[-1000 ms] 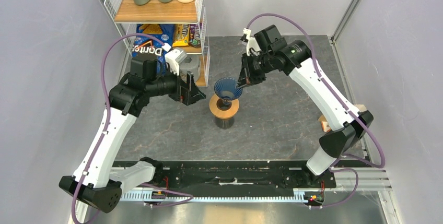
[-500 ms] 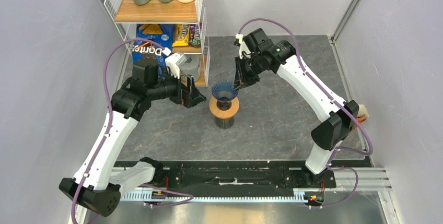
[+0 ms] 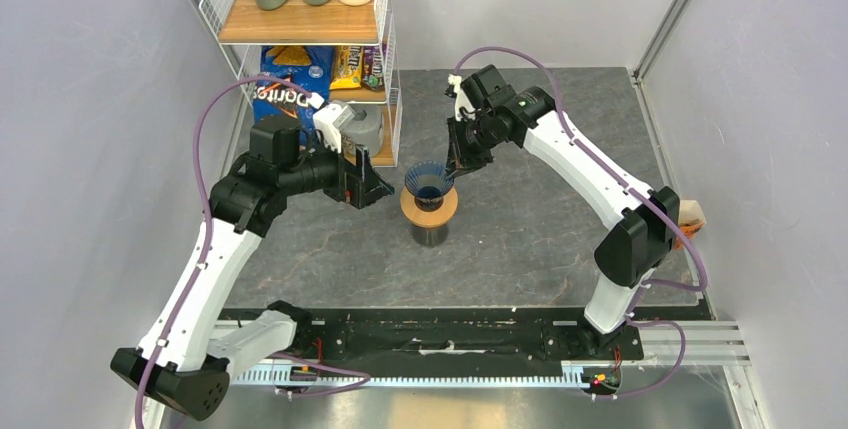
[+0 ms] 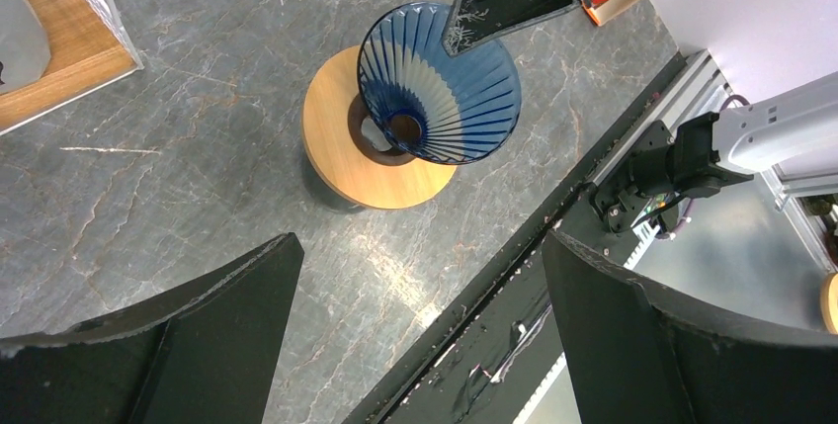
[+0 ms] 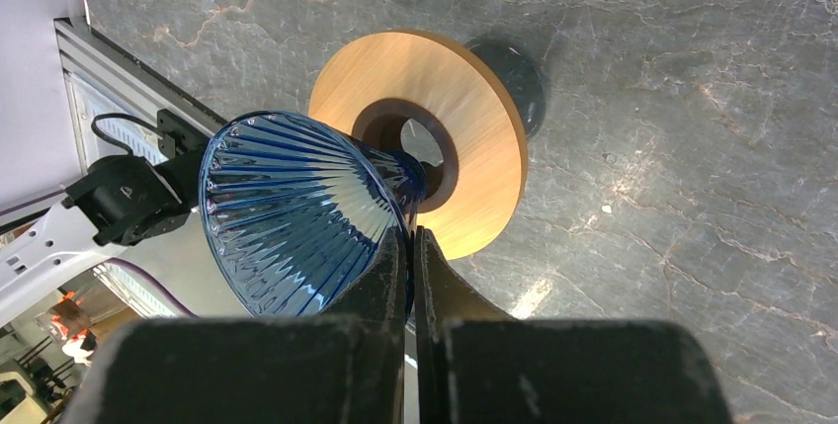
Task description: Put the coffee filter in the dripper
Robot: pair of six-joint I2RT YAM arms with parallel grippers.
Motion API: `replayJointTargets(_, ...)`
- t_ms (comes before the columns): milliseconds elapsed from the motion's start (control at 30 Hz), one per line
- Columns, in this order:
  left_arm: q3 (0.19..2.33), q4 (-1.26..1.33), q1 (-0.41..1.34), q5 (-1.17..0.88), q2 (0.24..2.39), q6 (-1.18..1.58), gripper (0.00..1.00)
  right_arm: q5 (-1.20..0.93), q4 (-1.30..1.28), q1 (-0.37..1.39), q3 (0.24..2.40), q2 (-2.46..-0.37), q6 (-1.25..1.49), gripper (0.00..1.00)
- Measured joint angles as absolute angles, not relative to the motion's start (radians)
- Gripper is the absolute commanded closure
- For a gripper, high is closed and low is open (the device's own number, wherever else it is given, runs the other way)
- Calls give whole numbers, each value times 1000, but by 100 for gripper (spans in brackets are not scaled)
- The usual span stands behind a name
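The dripper point(image 3: 428, 181), a dark blue ribbed cone, leans tilted with its narrow end in the hole of a tan wooden ring point(image 3: 446, 211) on top of a dark cup point(image 3: 430, 235). My right gripper point(image 3: 457, 164) is shut on the cone's rim; in the right wrist view its fingers point(image 5: 435, 291) pinch the wall of the dripper point(image 5: 287, 212) above the ring point(image 5: 484, 127). My left gripper point(image 3: 372, 184) hangs open and empty just left of the cone; its view shows the dripper point(image 4: 445, 78) and ring point(image 4: 346, 147) beyond its spread jaws point(image 4: 420, 246). No coffee filter can be made out.
A wire shelf point(image 3: 300, 24) with bottles and snack bags point(image 3: 285, 89) stands at the back left, close behind my left gripper. An orange-and-white holder point(image 3: 690, 215) sits at the table's right edge behind the right arm's elbow. A black rail point(image 3: 430, 334) runs along the near edge.
The right arm has lowered, carrying the dripper down until its tip meets the wooden ring. The left gripper has kept still and stayed open.
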State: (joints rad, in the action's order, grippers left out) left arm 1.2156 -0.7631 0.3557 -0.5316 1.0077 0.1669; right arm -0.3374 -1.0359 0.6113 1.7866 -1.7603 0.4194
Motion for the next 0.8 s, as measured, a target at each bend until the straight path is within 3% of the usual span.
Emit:
replayJointTargets(500,1201,-756,356,-532,998,167,0,-334,-976,611,1741,-1766,419,98)
replayJointTargets(600,1197,-756,356,-532,998,167,0,-331,-973,611,1733,-1767,419,84)
replayJointTargets(667,1196,-755,356,-532,998,167,0,-331,-970,611,1731,-1767,418,64)
replayJointTargets(800,1188,-754,356,-532,998,166,0,-337,-958,611,1729,-1767,418,52)
